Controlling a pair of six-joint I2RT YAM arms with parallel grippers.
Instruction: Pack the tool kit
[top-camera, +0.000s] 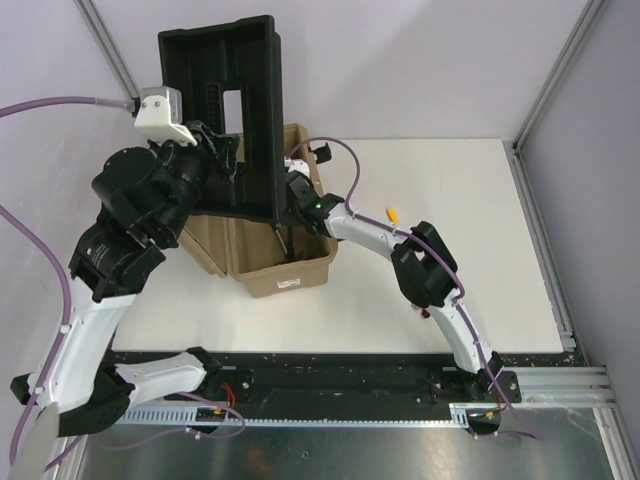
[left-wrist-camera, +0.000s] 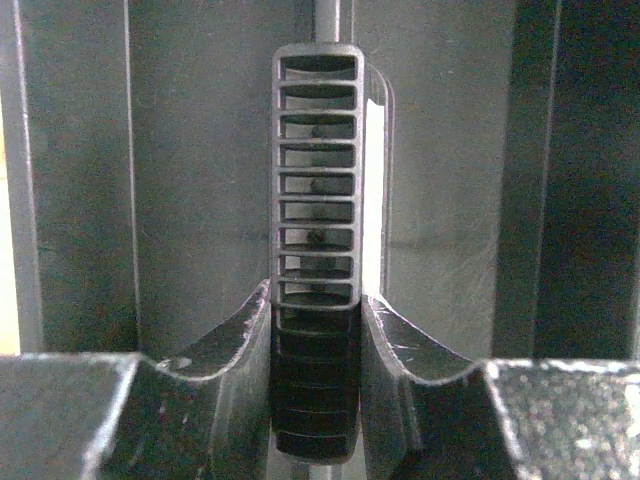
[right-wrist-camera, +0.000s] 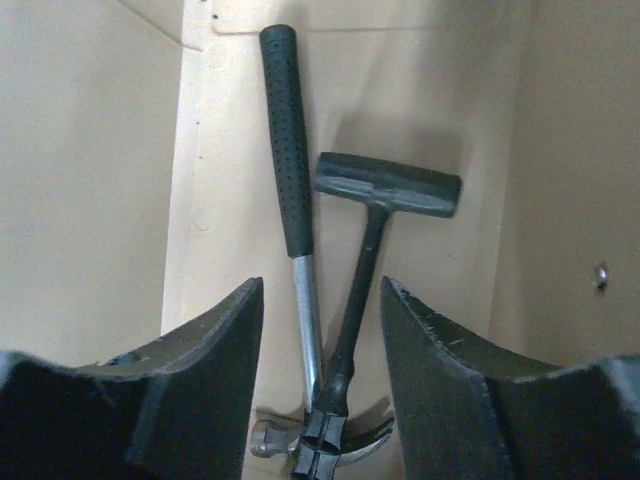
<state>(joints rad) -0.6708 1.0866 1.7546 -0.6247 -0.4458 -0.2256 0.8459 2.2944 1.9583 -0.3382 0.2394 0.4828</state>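
My left hand (left-wrist-camera: 315, 296) is clenched on the ribbed carry handle (left-wrist-camera: 317, 180) of the black inner tray (top-camera: 225, 90). It holds the tray tilted on edge above the open tan toolbox (top-camera: 290, 275), which stands on the desk (top-camera: 450, 280) toward its left side. My right hand (right-wrist-camera: 322, 285) is released, fingers apart, and reaches down inside the toolbox over two tools lying on its floor. These are a claw hammer (right-wrist-camera: 290, 150) with a black grip and steel shaft, and a black-headed hammer (right-wrist-camera: 390, 188) crossing it near the claw end. Neither finger appears to touch either shaft. Step in hand, as I judge it: loading the lower compartment while the tray is held clear. Next move: raise the right hand straight out past the box wall, then lower the tray level into the box mouth. The tray edge sits close to my right forearm, so clearance comes first. Limits of view: the claw end is only just in view at the bottom of the right wrist view. From above, the tray hides much of the box interior. A small yellow item (top-camera: 393, 213) on the desk right of the box is too small to identify. No screwdrivers can be made out.
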